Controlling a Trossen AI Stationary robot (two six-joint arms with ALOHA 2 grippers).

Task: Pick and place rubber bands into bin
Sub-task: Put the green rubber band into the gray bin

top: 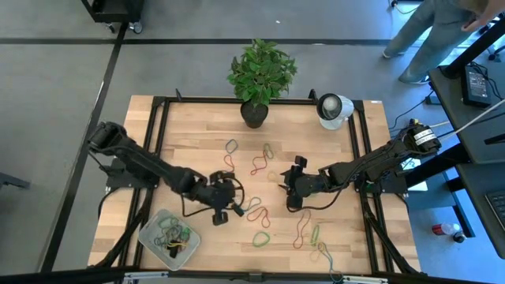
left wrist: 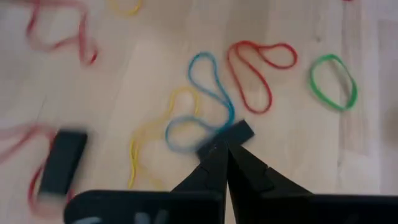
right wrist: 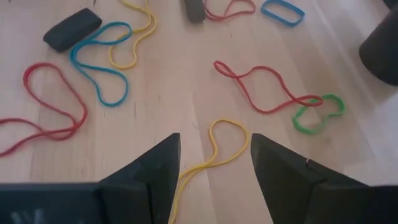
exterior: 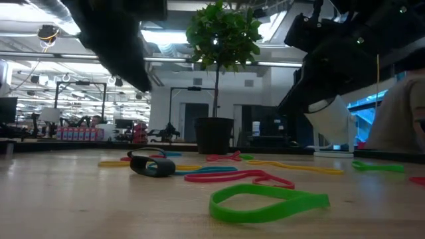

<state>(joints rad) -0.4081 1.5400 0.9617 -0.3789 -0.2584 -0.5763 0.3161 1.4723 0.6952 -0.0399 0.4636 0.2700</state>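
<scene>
Bare wood lies open between the left gripper (top: 227,197) and the bin (top: 151,237); loose rubber bands (top: 258,211) litter the middle, plant pot (top: 254,114) and white round device (top: 334,109) crowd the far edge

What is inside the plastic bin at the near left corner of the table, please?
The bin holds a tangle of rubber bands, mostly green with some darker ones. Any bands lying beneath that tangle cannot be seen.

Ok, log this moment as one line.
left gripper: shut at thin blue rubber band | right gripper: open above yellow band | translucent plastic bin: holds bands
</scene>
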